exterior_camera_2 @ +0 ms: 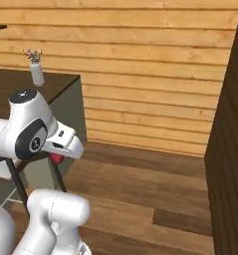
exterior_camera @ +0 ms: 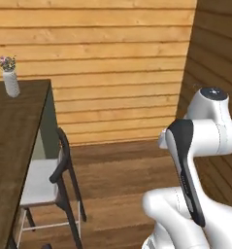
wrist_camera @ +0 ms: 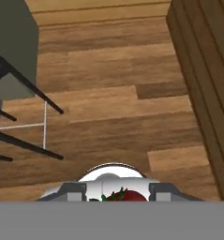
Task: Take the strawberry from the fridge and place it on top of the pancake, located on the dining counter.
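1. Peeking out red beneath the gripper, the strawberry sits clamped between the fingers; its red flesh and green leaves also show in the hand view.
2. Left stands the dining counter, bearing a vase, with 1 stool beside it.
3. Rightward lies open plank floor, bounded by wooden walls.

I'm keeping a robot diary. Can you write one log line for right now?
phase: carrying | gripper: shut on strawberry | dining counter: at left, vase on it | stool: beside counter | pancake: not placed yet
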